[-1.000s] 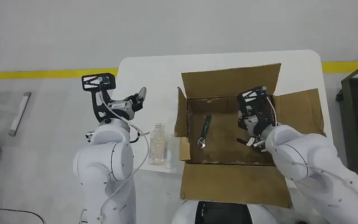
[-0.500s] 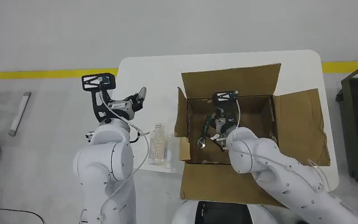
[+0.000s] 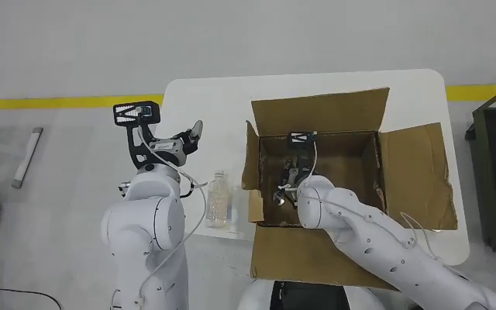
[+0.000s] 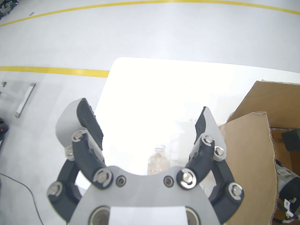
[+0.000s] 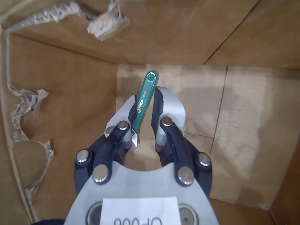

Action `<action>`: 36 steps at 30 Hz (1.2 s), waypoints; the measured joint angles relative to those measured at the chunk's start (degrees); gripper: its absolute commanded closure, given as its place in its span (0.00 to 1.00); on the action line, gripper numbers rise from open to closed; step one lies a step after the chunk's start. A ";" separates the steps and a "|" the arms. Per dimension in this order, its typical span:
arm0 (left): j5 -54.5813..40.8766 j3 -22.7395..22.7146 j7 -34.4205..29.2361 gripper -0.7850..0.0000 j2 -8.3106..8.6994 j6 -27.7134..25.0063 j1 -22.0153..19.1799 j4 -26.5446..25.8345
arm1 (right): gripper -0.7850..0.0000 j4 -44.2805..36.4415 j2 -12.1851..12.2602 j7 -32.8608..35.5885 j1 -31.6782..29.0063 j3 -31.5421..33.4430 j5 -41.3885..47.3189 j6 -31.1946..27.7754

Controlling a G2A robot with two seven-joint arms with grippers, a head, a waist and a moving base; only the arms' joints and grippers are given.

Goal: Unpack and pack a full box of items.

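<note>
An open cardboard box point(image 3: 319, 104) stands on the white table point(image 3: 213, 105). A green-handled wrench point(image 5: 144, 94) lies on the box floor near its left wall; its metal head point(image 3: 278, 198) peeks out beside the arm in the top view. My right gripper point(image 5: 147, 96) is down inside the box, open, its fingers straddling the wrench handle. One pad touches the handle and a small gap remains at the other. My left gripper point(image 4: 143, 108) hangs open and empty above the table's left side, with a clear plastic bottle point(image 4: 159, 160) below it.
The bottle point(image 3: 219, 198) lies on the table just left of the box. The box's flaps point(image 3: 415, 155) spread outward to the right and front. Torn paper tape hangs along the inner walls point(image 5: 28, 108). Bare tabletop lies behind the bottle.
My right arm has swung from the box's right side across to the left and come down over the wrench. The left arm and the bottle have not moved.
</note>
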 measured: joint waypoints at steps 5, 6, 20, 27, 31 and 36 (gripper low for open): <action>0.00 0.00 0.00 0.00 0.00 0.00 0.00 0.00 | 0.11 -0.02 0.01 0.02 0.00 0.00 -0.01 -0.02; 0.00 0.00 0.00 0.00 0.00 0.00 0.00 0.00 | 0.11 -0.02 0.01 0.01 0.00 0.00 -0.01 -0.01; 0.00 0.00 0.00 0.00 0.00 0.00 0.00 0.00 | 0.25 2.85 -0.94 -1.23 -1.00 0.39 -0.54 -0.69; 0.00 0.00 0.00 0.00 0.00 0.00 0.00 0.00 | 0.52 5.86 -2.42 1.85 1.95 -1.99 -2.59 0.70; 0.00 0.00 0.00 0.00 0.00 0.00 0.00 0.00 | 0.51 7.59 -3.32 3.22 3.41 -2.79 -3.00 1.79; 0.00 0.00 0.00 0.00 0.00 0.00 0.00 0.00 | 0.42 10.03 -4.28 4.07 4.66 -3.47 -3.76 1.81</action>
